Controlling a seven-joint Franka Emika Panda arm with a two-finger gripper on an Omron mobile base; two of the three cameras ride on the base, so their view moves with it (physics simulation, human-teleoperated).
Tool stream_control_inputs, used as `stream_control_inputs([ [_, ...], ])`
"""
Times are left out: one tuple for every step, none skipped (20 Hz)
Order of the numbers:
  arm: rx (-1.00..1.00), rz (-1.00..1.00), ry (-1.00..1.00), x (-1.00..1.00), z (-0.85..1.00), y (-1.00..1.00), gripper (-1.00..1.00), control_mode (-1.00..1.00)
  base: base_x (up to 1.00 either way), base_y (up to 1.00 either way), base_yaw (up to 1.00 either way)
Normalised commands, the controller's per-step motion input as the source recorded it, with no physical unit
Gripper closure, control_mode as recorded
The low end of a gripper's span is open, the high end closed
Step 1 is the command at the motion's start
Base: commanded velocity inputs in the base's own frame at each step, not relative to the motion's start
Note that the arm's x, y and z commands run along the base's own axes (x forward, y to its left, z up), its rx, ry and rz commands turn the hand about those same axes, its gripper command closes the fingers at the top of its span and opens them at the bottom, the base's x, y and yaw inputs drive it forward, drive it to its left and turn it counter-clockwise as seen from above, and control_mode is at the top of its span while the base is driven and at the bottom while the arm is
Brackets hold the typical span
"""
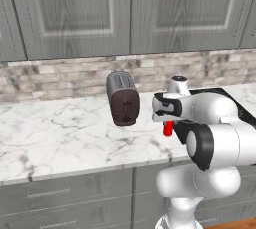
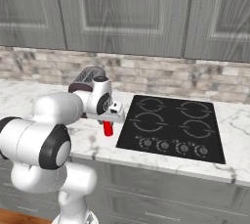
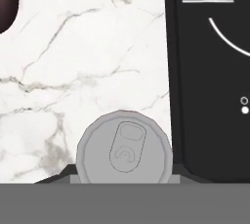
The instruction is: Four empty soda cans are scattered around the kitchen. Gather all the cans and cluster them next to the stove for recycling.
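No words, brands or numbers can be read anywhere. The red soda can (image 2: 108, 128) shows a plain side and a silvery top with no lettering, and the stove (image 2: 173, 126) carries only white ring marks and small round control marks.

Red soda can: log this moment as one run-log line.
gripper: shut on red soda can | can: upright, beside stove left edge | toaster: behind-left on marble counter

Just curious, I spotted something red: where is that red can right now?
The red soda can hangs upright in the gripper over the marble counter, between the toaster and the stove.
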Motion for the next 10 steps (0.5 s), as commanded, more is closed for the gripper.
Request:
stream_control_inputs([
  [0.00,0.00,0.00,0.02,-0.13,-0.05,1.00,-1.00,0.00,0.00,0.00],
  [0.00,0.00,0.00,0.02,-0.13,-0.04,1.00,-1.00,0.00,0.00,0.00],
  [0.00,0.00,0.00,0.01,-0.13,-0.02,1.00,-1.00,0.00,0.00,0.00],
  [0.00,0.00,0.00,0.00,-0.13,0.00,1.00,-1.00,0.00,0.00,0.00],
  [0.00,0.00,0.00,0.00,-0.13,0.00,1.00,-1.00,0.00,0.00,0.00],
  [0.00,0.00,0.00,0.01,-0.10,0.00,1.00,-1.00,0.00,0.00,0.00],
  [0.00,0.00,0.00,0.00,-0.10,0.00,1.00,-1.00,0.00,0.00,0.00],
  [0.00,0.00,0.00,0.00,-0.11,0.00,1.00,-1.00,0.00,0.00,0.00],
  [0.00,0.00,0.00,0.00,-0.11,0.00,1.00,-1.00,0.00,0.00,0.00],
  [0.00,0.00,0.00,0.00,-0.10,0.00,1.00,-1.00,0.00,0.00,0.00],
])
